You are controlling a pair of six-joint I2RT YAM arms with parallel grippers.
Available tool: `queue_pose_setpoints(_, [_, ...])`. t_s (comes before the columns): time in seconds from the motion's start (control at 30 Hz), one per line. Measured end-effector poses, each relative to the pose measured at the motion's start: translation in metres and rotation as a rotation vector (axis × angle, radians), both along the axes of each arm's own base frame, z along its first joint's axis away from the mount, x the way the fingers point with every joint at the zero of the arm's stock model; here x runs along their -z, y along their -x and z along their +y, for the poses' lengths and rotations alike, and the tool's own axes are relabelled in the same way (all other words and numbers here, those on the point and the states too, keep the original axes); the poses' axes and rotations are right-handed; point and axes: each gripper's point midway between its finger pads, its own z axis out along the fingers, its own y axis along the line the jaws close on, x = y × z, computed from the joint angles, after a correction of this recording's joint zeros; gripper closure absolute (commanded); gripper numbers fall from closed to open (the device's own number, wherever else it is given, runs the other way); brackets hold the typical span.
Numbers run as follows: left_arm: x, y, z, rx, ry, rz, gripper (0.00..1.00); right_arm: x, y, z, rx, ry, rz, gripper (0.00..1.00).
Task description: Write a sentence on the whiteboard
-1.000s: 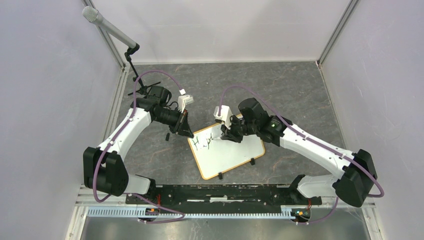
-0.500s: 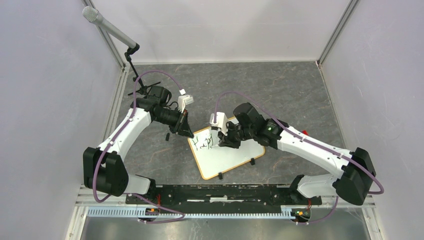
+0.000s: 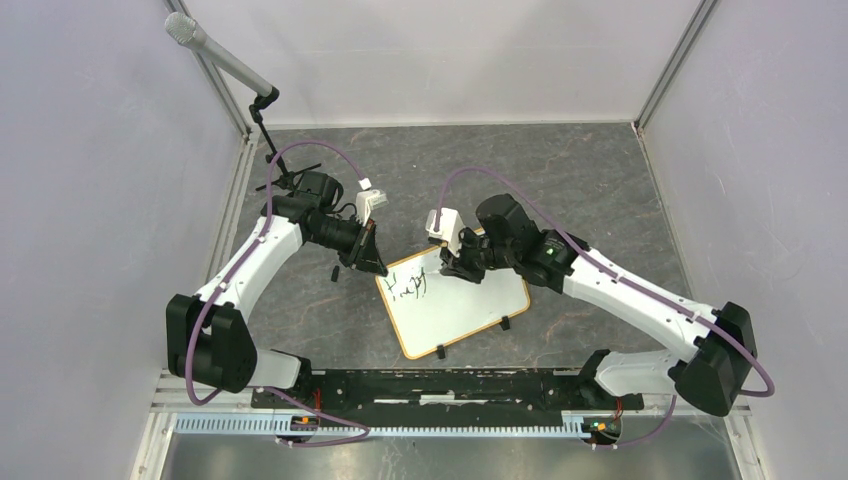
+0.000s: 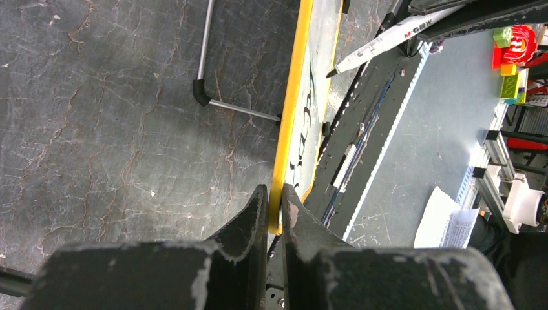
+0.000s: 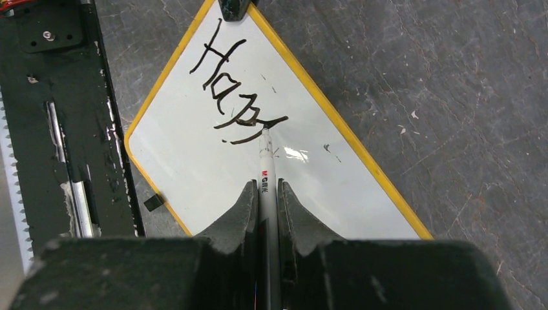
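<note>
Right fingers (image 5: 240, 213) clamped on marker (image 5: 266, 169), tip just off whiteboard (image 5: 194, 174) at end of unfinished sentence (image 5: 226, 84); left fingers (image 4: 249, 216) pinch whiteboard's corner. We want light pressure, small strokes.

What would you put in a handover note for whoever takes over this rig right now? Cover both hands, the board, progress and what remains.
Left hand: shut on the edge of the whiteboard, steadying it.
Right hand: shut on the marker, tip at the last stroke.
Done: the sentence is begun, roughly "Hap".
Left: the rest of the sentence.
</note>
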Motion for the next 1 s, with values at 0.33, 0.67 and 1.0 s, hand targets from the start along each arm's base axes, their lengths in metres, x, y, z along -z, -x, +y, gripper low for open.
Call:
queue_pose_setpoints(0.33, [0.0,0.0,0.0,0.0,0.0,0.0,0.98,0.008,-0.006,-0.002,0.019,0.03,-0.004,1.0])
queue_pose_setpoints(0.67, [0.0,0.0,0.0,-0.001,-0.002,-0.001,0.98,0.013,-0.008,-0.002,0.024,0.039,0.004,1.0])
queue_pose_setpoints(1.0, [0.001,-0.001,0.0,-0.001,-0.006,-0.005,0.98,0.012,-0.016,-0.008,0.041,0.029,0.018,1.0])
